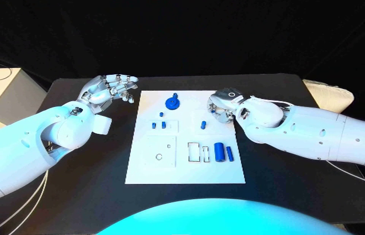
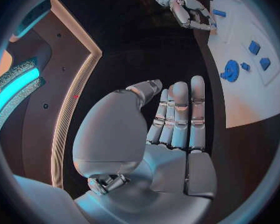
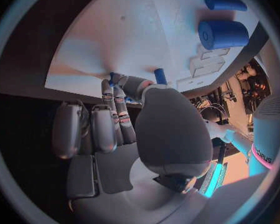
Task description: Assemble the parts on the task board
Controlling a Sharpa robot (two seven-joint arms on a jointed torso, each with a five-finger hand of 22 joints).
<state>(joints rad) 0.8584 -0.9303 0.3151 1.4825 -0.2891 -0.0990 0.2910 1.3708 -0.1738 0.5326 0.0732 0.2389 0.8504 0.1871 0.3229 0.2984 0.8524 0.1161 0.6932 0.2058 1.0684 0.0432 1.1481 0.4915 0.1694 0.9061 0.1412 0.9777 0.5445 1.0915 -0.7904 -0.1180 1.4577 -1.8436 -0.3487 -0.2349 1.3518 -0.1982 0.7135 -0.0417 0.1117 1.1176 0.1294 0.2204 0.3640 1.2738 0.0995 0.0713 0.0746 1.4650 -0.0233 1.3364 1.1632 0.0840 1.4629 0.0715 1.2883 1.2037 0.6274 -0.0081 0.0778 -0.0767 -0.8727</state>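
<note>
The right silver hand (image 1: 225,106) hovers over the white task board (image 1: 186,176), fingers (image 3: 118,104) closing on a small blue peg (image 3: 160,75) — seemingly to lift it. The left silver hand (image 1: 108,91) waits off-board over the black surface (image 1: 91,166), fingers spread, empty.

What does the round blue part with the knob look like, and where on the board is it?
Start at the white board in the middle of the black table. Near the board's far edge, roughly centred, lies a round blue disc with a small knob beside its far rim. It is the one round flat piece; the other blue parts are small pegs or cylinders.
</note>
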